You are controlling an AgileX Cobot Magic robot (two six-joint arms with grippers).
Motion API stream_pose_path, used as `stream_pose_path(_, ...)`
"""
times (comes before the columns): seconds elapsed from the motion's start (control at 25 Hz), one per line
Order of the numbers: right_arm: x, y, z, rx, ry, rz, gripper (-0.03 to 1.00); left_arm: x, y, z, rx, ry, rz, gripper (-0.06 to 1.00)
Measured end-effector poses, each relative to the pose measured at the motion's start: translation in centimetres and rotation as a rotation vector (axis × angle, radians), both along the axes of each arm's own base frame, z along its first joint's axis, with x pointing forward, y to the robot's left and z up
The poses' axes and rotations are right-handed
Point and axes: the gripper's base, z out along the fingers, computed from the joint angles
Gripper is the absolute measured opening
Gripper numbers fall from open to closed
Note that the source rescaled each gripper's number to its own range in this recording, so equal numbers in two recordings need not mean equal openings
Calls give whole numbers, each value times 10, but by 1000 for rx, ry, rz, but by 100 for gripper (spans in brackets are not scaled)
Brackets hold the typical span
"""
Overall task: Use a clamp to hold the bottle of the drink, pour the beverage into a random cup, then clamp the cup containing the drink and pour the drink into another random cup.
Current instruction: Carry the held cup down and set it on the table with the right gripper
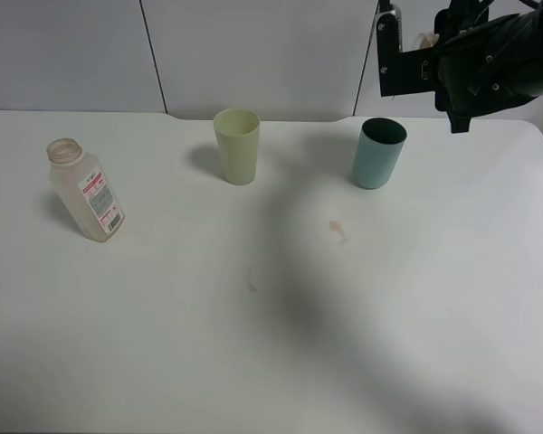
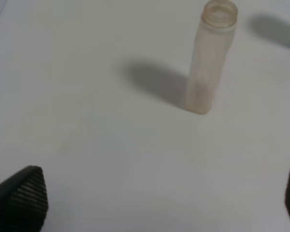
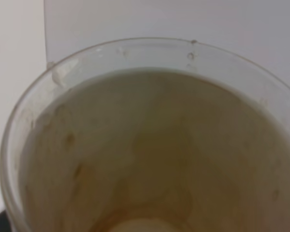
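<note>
The bottle (image 1: 86, 190) (image 2: 210, 58) stands uncapped at the table's left and looks empty. My left gripper (image 2: 159, 203) hangs open above bare table, well short of the bottle; only its black fingertips (image 2: 24, 195) show. The right gripper (image 1: 421, 59) is raised at the back right, above and just right of the teal tumbler (image 1: 378, 154). It is shut on the cup (image 3: 150, 145), whose open mouth fills the right wrist view. Brown beverage (image 3: 150, 212) streaks its inside and pools low down. In the exterior view the arm hides most of the cup.
A pale green tumbler (image 1: 237, 146) stands at the back centre. Two small brown stains (image 1: 338, 229) (image 1: 251, 283) mark the white table (image 1: 271, 362). A grey panelled wall (image 1: 253, 54) runs behind.
</note>
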Motion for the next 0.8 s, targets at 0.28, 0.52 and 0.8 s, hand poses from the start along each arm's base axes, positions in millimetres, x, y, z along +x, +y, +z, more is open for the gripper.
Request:
stream_pose_path(0.28,0,2,-3,586,-171,-222,0,0,0,0,0,0,0,100)
stream_pose_path(0.52,-2,6,-7,1063,-252,-425,0,0,0,0,0,0,0,100)
stream_pose_path(0.8,-17,32,8,1251,-70,-330,0,0,0,0,0,0,0,100)
